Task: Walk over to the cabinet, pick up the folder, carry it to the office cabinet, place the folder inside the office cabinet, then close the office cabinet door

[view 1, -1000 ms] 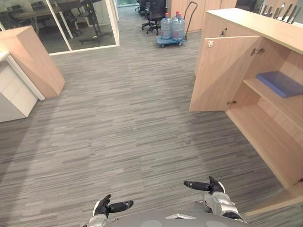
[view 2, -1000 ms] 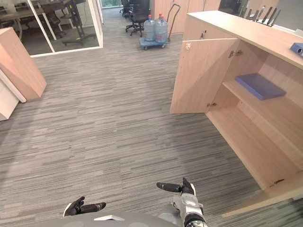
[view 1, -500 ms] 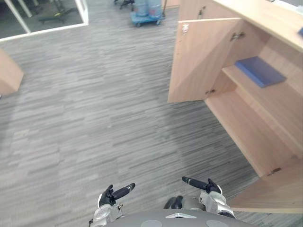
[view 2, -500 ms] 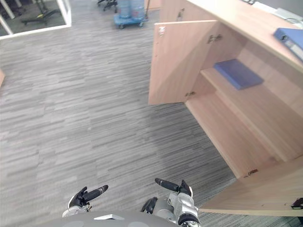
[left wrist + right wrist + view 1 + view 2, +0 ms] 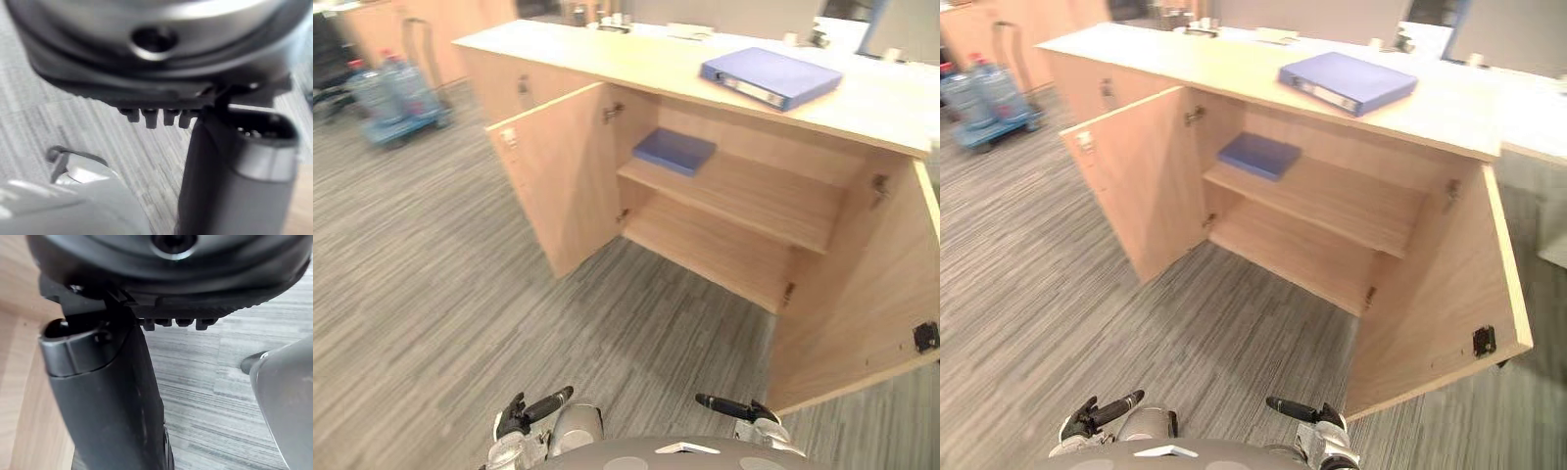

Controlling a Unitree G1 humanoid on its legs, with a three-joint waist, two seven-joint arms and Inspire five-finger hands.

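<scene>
Ahead, office cabinet (image 5: 626, 57) spans eleven to three o'clock, both doors (image 5: 553, 181) swung open. Thick blue folder (image 5: 771, 76) flat on its top at one o'clock; thin blue folder (image 5: 674, 151) on upper shelf. Left hand (image 5: 524, 413) at seven, right hand (image 5: 736, 405) at five: fingers straight, together, empty.

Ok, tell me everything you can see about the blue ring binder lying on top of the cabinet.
The blue ring binder is thick and rigid-looking, with a plain matte blue cover and a pale label on the spine side that faces the robot. It is closed and lies flat on the light wooden cabinet top, turned at an angle to the front edge, above the open compartment. Only that top touches it; nothing rests on it.
</scene>
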